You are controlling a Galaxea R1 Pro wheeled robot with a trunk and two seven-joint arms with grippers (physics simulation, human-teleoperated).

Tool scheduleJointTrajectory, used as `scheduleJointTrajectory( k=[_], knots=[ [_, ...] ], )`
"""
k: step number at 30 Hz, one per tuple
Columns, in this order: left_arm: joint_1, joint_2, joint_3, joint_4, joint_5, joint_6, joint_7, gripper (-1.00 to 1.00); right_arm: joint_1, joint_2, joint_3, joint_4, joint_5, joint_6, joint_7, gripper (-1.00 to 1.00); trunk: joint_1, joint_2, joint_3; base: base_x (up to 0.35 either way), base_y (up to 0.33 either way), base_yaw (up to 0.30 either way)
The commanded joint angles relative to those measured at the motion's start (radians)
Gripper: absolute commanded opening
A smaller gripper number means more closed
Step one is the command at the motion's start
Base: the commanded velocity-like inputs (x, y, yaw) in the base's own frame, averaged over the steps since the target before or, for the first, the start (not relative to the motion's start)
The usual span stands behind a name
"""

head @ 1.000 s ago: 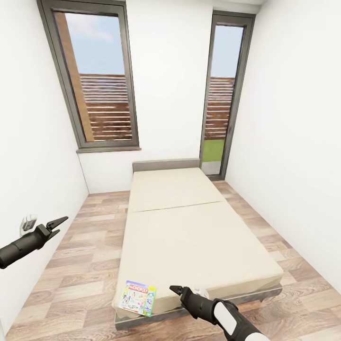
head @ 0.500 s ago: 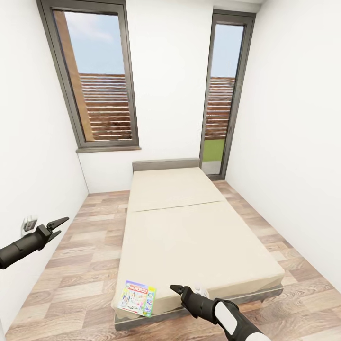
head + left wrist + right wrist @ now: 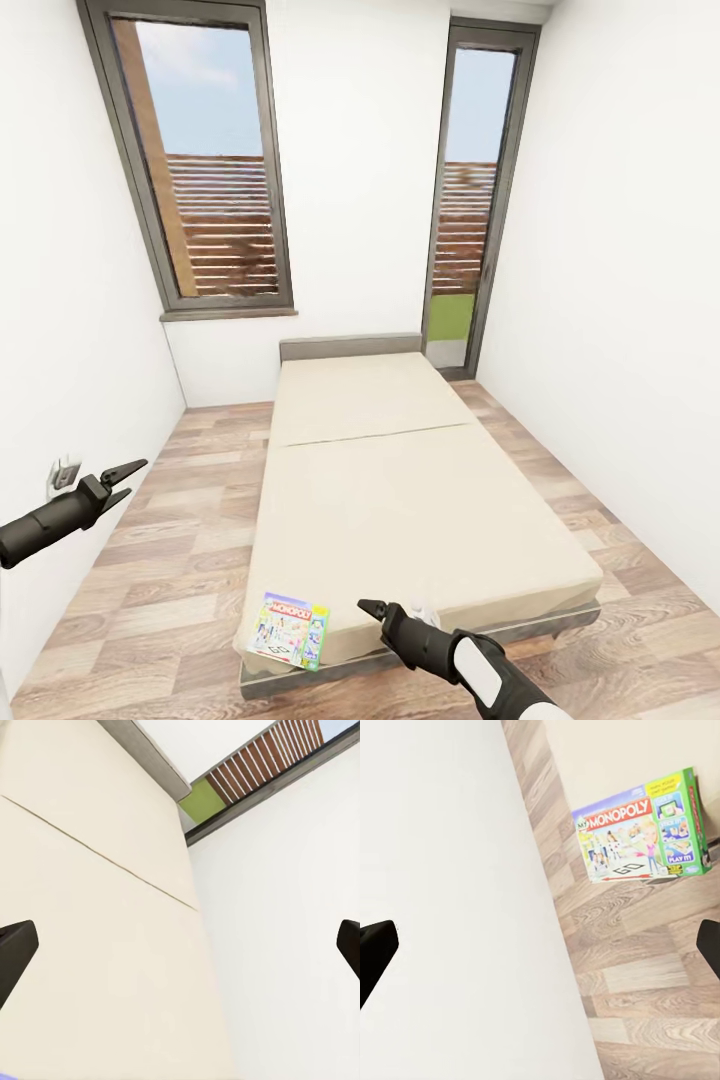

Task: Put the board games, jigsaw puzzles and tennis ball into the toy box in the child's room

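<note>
Green-edged Monopoly box (image 3: 289,629) left of right fingers (image 3: 372,607).

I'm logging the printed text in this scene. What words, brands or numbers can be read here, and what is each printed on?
"MONOPOLY": red banner across the lid of the board game box at the near corner of the bed.
"GO": black letters on the board corner pictured on that lid.
"PLAY IT!": a small panel at the lid's green edge.
"STICK IT": another small panel at that edge.
"MY": the corner badge on the lid.
Other small print on the lid: too small to read clearly.
</note>
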Motion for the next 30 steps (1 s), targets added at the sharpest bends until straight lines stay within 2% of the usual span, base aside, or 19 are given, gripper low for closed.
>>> scheduleJointTrajectory(
  k=[1,11,30],
  knots=[
    [-0.001,0.000,0.001,0.000,0.002,0.008,-0.002,1.00,0.000,0.002,0.001,0.000,-0.004,0.006,0.000,1.00,0.004,-0.009,-0.005,0.000,0.000,0.000],
    [-0.001,-0.001,0.001,0.002,0.001,0.021,0.000,1.00,0.000,0.011,0.008,0.000,0.009,0.004,-0.014,1.00,0.043,-0.079,-0.036,0.000,0.000,0.000],
    [-0.001,-0.009,0.001,0.003,-0.002,0.031,0.006,1.00,-0.001,0.013,0.007,0.000,0.009,-0.007,-0.024,1.00,0.115,-0.212,-0.096,0.000,0.000,0.000]
  ],
)
